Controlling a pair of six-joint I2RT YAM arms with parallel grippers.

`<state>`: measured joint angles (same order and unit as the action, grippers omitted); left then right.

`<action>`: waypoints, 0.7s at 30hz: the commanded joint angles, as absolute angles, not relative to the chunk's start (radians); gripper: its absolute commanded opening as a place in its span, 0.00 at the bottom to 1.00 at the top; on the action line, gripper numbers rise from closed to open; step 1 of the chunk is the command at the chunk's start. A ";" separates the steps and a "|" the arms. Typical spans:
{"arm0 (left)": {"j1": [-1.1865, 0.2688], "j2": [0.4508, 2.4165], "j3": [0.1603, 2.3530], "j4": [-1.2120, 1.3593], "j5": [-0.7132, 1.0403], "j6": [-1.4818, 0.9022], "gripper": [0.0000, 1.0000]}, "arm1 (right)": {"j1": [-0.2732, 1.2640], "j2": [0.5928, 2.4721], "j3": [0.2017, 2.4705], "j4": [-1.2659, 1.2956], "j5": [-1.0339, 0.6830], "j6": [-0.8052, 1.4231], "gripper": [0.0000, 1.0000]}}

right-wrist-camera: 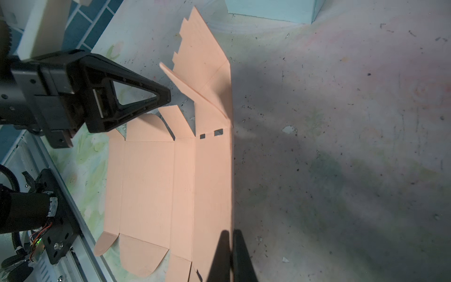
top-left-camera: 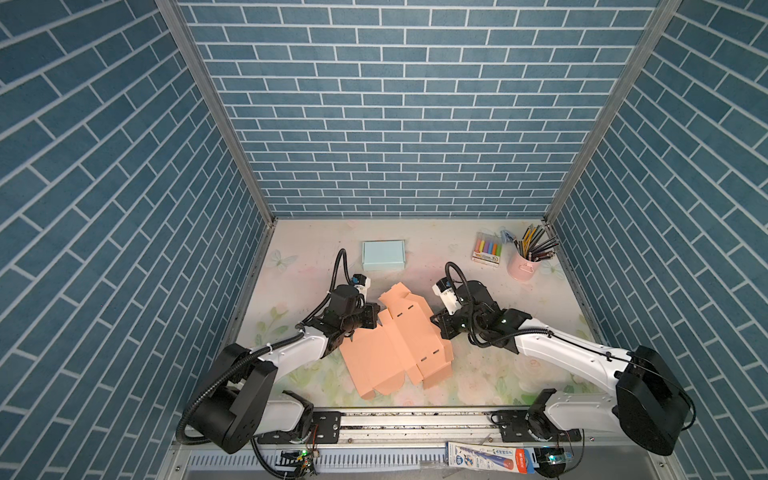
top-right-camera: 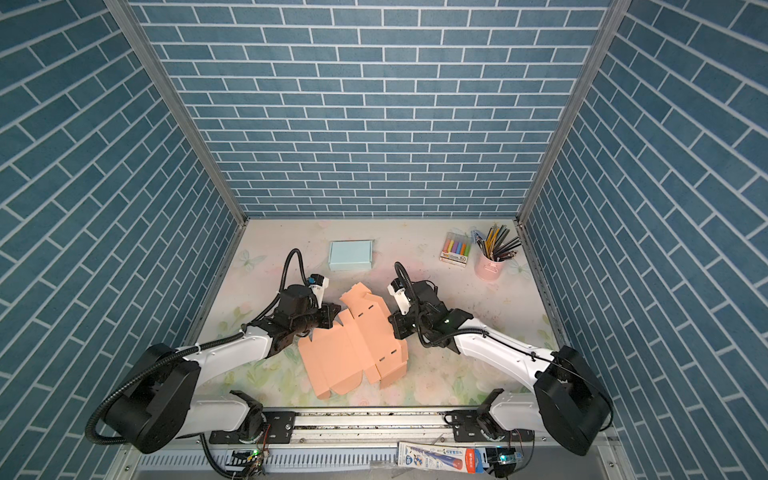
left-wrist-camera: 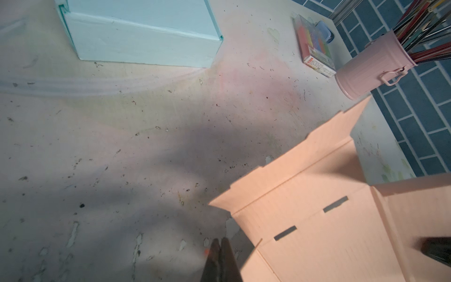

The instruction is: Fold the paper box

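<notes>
Flanking the box [top-left-camera: 395, 345], which lies flat on the table [top-left-camera: 478, 374] at its left with its right part held up, the left gripper [top-left-camera: 375, 309] sits shut and empty and the right gripper is shut on the box's edge, folding looks barely begun, and next a side needs nudging upright.

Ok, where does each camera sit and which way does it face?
Top views: high above the front rail, looking down toward the back wall; both arms, left claw, right claw, peach box.
Left wrist: behind the shut left claw, facing the blue box and pencil cup.
Right wrist: behind the shut right claw, facing across the peach box toward the left claw.
Shared by both wrists: peach box, blue box.
</notes>
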<state>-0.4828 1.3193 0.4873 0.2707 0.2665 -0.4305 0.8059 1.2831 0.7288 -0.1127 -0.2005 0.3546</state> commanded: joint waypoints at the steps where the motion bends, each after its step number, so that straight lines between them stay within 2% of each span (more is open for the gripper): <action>1: -0.499 1.288 0.465 0.279 0.265 -0.428 0.00 | 0.813 1.294 0.757 -0.122 -0.175 0.308 0.00; 15: -0.594 1.236 0.421 0.299 0.255 -0.488 0.00 | 0.847 1.320 0.805 -0.165 -0.113 0.276 0.00; 21: -0.614 1.223 0.397 0.324 0.264 -0.514 0.00 | 0.927 1.343 0.858 -0.239 0.042 0.234 0.00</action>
<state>-0.6094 1.2419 0.4171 0.2977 0.2630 -0.4927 0.8932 1.3300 0.8207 -0.1883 -0.0589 0.2939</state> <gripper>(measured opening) 0.050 0.053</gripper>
